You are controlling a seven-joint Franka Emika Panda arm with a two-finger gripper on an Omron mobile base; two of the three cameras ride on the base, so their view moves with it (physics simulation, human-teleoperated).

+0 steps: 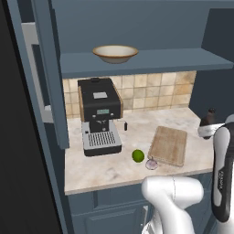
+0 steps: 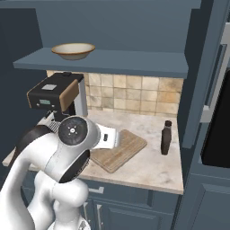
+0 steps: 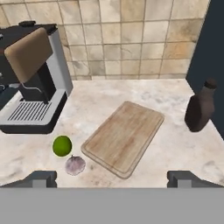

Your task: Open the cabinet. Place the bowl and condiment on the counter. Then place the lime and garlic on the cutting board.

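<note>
hand (image 3: 112, 178) open over marbled counter (image 3: 175, 148) w/ grainy rect. wood board (image 3: 124, 136), round lime (image 3: 62, 145).

A black and silver espresso machine (image 1: 99, 116) stands at about nine o'clock on the counter, its back against the tan square wall tiles (image 1: 151, 91). It has tan-brown side panels, a small pale display on its front and a ribbed silver drip tray (image 3: 29, 111) at its foot. Slate-blue lower cabinet doors (image 2: 134, 211) run beneath.
</note>
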